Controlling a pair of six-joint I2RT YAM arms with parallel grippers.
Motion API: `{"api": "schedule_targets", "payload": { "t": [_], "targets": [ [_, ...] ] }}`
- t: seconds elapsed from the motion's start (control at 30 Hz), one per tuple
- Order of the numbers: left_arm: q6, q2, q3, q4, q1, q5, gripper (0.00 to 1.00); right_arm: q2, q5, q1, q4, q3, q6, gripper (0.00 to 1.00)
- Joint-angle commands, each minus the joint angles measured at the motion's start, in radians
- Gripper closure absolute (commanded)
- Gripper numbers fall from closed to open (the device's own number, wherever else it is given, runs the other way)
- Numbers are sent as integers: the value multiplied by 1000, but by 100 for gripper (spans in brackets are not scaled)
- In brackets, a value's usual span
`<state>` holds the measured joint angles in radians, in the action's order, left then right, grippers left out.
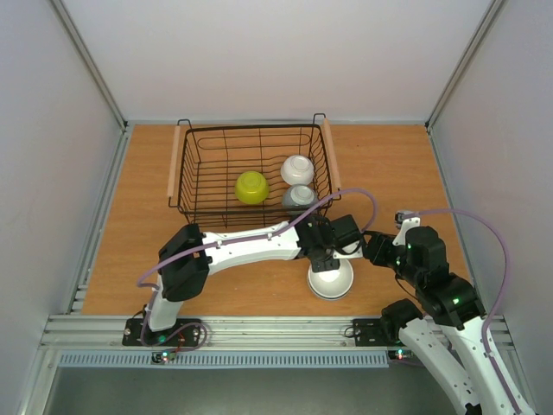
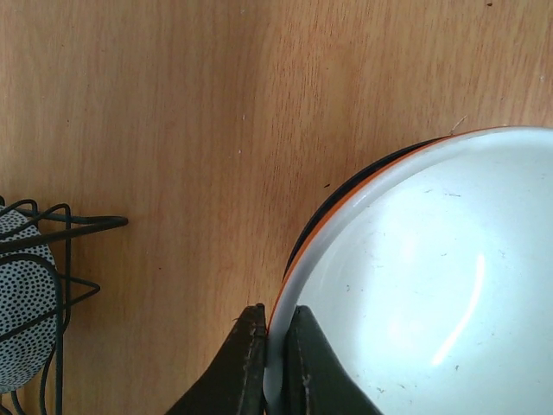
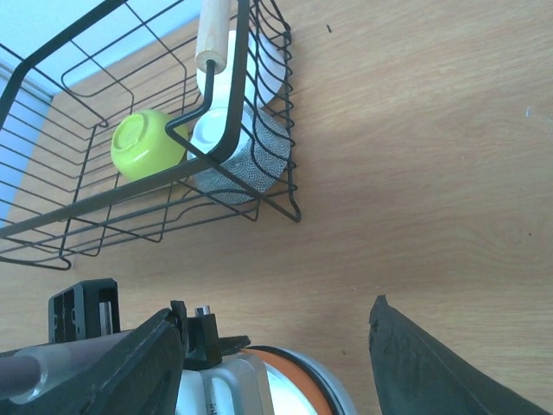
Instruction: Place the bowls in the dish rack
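Note:
The black wire dish rack [image 1: 186, 173] stands at the back centre, and its corner also shows in the right wrist view [image 3: 285, 186]. It holds a yellow-green bowl [image 1: 251, 187], a white bowl [image 1: 297, 169] and a grey speckled bowl [image 1: 299, 198]. My left gripper [image 1: 321, 263] is shut on the rim of a white bowl [image 1: 333, 281], one finger inside and one outside [image 2: 275, 363]. An orange bowl's rim [image 2: 346, 203] shows right under that white bowl [image 2: 415, 285]. My right gripper [image 1: 373, 248] is open and empty just right of this stack [image 3: 278, 309].
The rack's wooden handles [image 1: 175, 160] run along its left and right sides. Grey walls close in the table on three sides. Bare wood lies to the rack's left [image 1: 130, 233] and right [image 1: 397, 173]. The two grippers are close together near the front centre.

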<state>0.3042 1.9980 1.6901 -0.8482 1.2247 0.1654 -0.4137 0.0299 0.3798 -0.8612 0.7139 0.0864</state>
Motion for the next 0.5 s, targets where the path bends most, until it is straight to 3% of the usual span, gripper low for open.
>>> {"api": "schedule_targets", "payload": {
  "t": [0.0,0.27,0.47],
  "targets": [
    [32,-41,-28,2,1,-12,100,-6,18,2,14,16,-8,41],
    [49,-176,-76,50,-17,-110,100,-1,24,2,13,15,-7,36],
    [12,-229,-98,64,-116,-320,99,0,36,2,13,13,-5,34]
  ]
}}
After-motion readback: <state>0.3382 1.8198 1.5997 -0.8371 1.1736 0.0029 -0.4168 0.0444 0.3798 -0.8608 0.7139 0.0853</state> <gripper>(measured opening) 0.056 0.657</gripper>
